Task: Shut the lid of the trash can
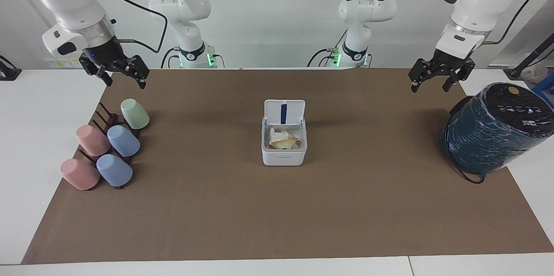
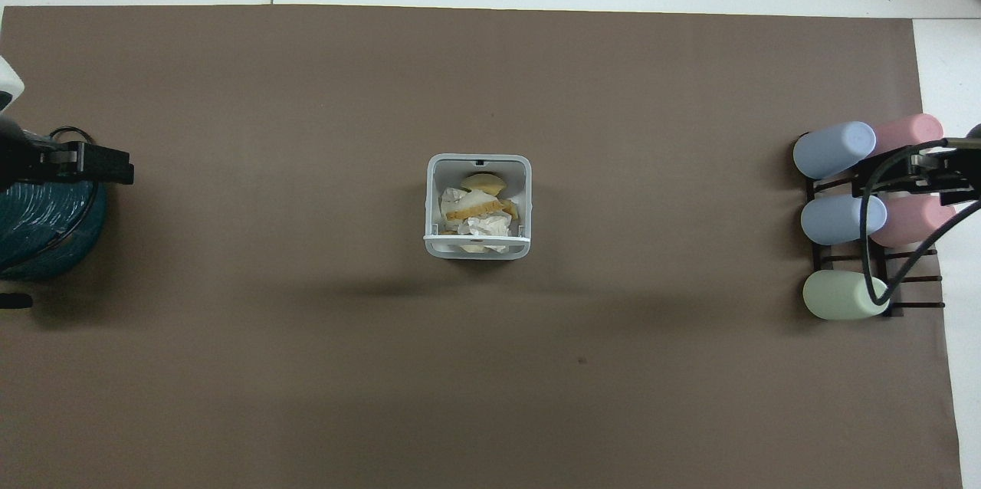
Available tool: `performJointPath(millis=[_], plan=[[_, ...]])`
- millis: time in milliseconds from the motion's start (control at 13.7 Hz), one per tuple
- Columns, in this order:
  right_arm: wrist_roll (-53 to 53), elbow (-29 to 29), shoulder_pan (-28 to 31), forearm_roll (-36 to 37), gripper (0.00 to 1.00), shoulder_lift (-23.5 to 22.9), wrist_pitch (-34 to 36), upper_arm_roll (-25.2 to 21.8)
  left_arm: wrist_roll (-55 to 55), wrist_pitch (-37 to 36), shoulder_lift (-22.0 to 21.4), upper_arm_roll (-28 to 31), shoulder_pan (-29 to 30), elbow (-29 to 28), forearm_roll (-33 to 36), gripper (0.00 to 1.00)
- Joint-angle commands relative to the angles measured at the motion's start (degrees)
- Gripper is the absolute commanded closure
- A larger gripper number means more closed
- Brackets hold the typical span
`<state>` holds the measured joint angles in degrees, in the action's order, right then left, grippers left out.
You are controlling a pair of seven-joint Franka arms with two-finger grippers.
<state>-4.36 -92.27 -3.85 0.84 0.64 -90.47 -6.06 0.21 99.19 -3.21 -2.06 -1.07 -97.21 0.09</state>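
**Lid up, both grippers high and holding nothing**

Left gripper [image 1: 437,79]: up in the air at the left arm's end of the table, over the brown mat's edge beside the big teal cylinder [image 1: 493,131]. Fingers spread apart, nothing between them. Touching nothing.

Right gripper [image 1: 117,72]: up in the air at the right arm's end, over the mat's corner near the cup rack [image 1: 108,122]. Fingers spread apart too, nothing held.

Well away from both grippers, about midway between them: the small white trash can [image 1: 284,157], sitting on the brown mat [image 1: 277,215] in the middle of the table. Lid [image 1: 284,113] open, standing almost straight up from the can's rim on the side nearer the robots, blue strip on its inner face showing. Inside the can: crumpled white paper and yellowish scraps [image 2: 479,209].

Under and just beside the right gripper: five cups lying tilted on the rack, two pink, two blue, one pale green [image 1: 134,113].
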Motion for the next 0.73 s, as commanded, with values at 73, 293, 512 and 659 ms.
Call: performJointPath(millis=[73, 293, 512, 659], plan=[[0.6, -0.8, 1.0, -0.2, 0.0, 0.9, 0.4, 0.7, 0.8, 0.8, -0.4, 0.1, -0.1, -0.9, -0.8, 0.0], [0.6, -0.8, 1.0, -0.2, 0.0, 0.9, 0.4, 0.7, 0.8, 0.7, -0.4, 0.1, -0.1, -0.9, -1.0, 0.0], [0.6, -0.8, 1.0, -0.1, 0.0, 0.9, 0.4, 0.7, 0.7, 0.5, -0.5, 0.1, -0.2, -1.1, -1.0, 0.0], [0.6, -0.8, 1.0, -0.1, 0.0, 0.9, 0.4, 0.7, 0.8, 0.8, -1.9, 0.1, -0.2, -3.9, -1.0, 0.0]])
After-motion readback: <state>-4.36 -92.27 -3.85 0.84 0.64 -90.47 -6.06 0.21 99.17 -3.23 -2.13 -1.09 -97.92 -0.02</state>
